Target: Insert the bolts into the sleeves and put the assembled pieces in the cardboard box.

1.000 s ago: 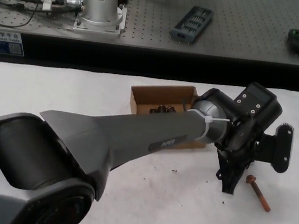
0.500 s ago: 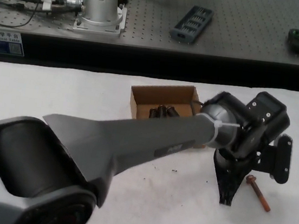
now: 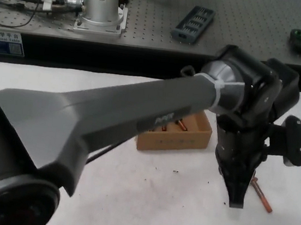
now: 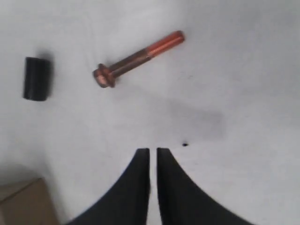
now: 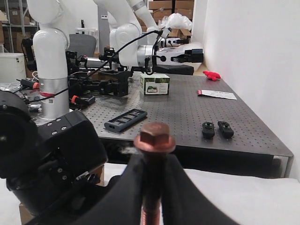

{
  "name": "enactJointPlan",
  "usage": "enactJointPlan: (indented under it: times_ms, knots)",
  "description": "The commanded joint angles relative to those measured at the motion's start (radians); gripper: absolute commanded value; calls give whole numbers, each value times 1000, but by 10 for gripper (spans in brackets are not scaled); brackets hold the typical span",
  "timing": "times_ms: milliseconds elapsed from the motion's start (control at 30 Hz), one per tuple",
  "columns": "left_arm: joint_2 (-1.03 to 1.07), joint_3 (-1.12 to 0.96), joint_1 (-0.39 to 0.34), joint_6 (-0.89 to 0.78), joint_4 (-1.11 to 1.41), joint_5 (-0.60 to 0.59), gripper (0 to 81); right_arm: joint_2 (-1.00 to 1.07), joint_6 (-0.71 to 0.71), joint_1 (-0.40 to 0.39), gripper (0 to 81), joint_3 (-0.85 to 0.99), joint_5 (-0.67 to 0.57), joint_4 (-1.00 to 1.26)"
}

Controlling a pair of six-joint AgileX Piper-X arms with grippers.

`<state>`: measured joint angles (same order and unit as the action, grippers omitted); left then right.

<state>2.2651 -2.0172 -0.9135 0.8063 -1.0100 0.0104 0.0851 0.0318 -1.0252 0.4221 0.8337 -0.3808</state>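
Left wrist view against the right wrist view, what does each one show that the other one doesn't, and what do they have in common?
Left wrist view: the left gripper, shut and empty, over a loose copper bolt and a black sleeve lying apart on the white cover. Right wrist view: the right gripper shut on an upright bolt, the left arm's wrist nearby and the perforated bench beyond. Shared: the white cover and, probably, the cardboard box.

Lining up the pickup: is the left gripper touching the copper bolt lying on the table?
Apart. In the left wrist view, bare white table separates the tips of the left gripper from the copper bolt.
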Motion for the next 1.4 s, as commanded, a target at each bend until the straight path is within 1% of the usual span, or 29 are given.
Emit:
enactJointPlan:
  times_ms: [0,33,67,100,133,200,267,300,400,500,633,867,1100,1233,1367]
  knots:
    - [-6,-6,-19,32,70,69,291,-6,-3,-3,66,11,-26,12]
    - [-6,-6,-27,52,112,82,379,-6,-3,-3,66,11,-29,12]
    - [-1,-6,-35,66,161,101,431,-6,-3,-3,66,11,-30,10]
    - [6,-6,-43,75,223,140,423,-6,-3,-3,66,11,-29,7]
    - [14,-6,-50,90,295,196,372,-6,-3,-3,66,11,-29,5]
    - [42,-6,-63,150,446,308,204,-6,-3,-3,66,11,-29,5]
    - [75,-6,-70,203,575,381,45,-6,-3,-3,66,11,-29,5]
    - [94,-6,-71,230,637,411,4,-6,-3,-3,66,11,-29,5]
    - [151,-6,-72,320,761,458,18,-6,-1,-3,66,11,-29,5]
    - [199,-6,-72,392,797,456,3,-6,-1,-3,66,11,-29,5]
    - [248,-6,-72,459,822,442,6,-6,-1,-3,66,11,-29,5]
    - [263,-6,-53,509,776,399,6,-6,-1,-3,66,11,-44,5]
    - [263,-28,-27,477,660,364,6,-6,-1,-3,66,11,-44,5]
    - [263,-83,-14,420,512,298,6,-6,-1,-3,66,11,-44,5]
    - [263,-149,-4,353,336,196,6,-6,-1,-3,66,11,-44,5]
